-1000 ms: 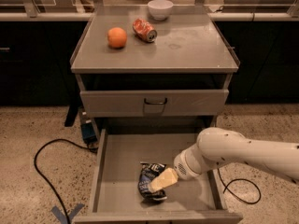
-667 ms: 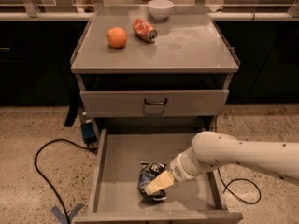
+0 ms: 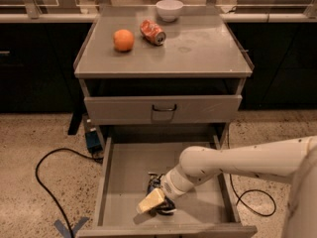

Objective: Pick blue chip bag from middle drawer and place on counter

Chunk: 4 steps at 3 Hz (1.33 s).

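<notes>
The middle drawer (image 3: 124,180) is pulled out at the bottom of the cabinet. The blue chip bag (image 3: 156,182) lies crumpled on its floor, near the centre, mostly covered by my arm. My gripper (image 3: 152,201) reaches in from the right and sits low over the bag's front edge, its pale tip pointing toward the drawer's front left. A dark bit of the bag (image 3: 166,210) shows under the gripper. The counter (image 3: 203,51) is the grey cabinet top above.
On the counter stand an orange (image 3: 124,39), a crushed orange-red soda can (image 3: 152,31) and a white bowl (image 3: 169,9). The upper drawer (image 3: 163,109) is shut. A black cable (image 3: 42,182) loops on the floor at the left, near a blue box (image 3: 92,141).
My gripper has slid left and toward the drawer's front, settling lower over the bag. More of the bag is covered now. The bag has stayed in place.
</notes>
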Tool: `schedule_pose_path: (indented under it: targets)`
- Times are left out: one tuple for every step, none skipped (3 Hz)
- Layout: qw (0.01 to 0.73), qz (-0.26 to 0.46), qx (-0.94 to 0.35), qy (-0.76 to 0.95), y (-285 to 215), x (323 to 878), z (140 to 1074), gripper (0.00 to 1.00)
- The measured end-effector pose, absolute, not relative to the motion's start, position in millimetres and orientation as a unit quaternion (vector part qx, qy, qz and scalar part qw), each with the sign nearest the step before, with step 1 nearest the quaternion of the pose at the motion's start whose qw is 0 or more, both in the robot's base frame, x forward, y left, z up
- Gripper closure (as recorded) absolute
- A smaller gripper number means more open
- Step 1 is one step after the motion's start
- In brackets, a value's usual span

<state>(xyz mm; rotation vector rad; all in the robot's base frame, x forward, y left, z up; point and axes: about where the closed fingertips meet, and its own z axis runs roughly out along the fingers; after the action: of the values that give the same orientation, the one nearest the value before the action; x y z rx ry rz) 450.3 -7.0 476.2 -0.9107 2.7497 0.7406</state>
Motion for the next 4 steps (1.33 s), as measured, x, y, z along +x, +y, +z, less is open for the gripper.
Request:
schedule_pose_path:
  targets:
    - [0.039,0.256,-0.292,0.921,24.5,440.7,418.2,0.00]
    - [0.039,0.256,-0.292,0.921,24.5,440.7,418.2,0.00]
    - [0.041,0.247,-0.291,0.923,26.4,443.7,416.2,0.00]
    - [0.064,0.204,-0.282,0.935,19.0,459.5,419.8,0.00]
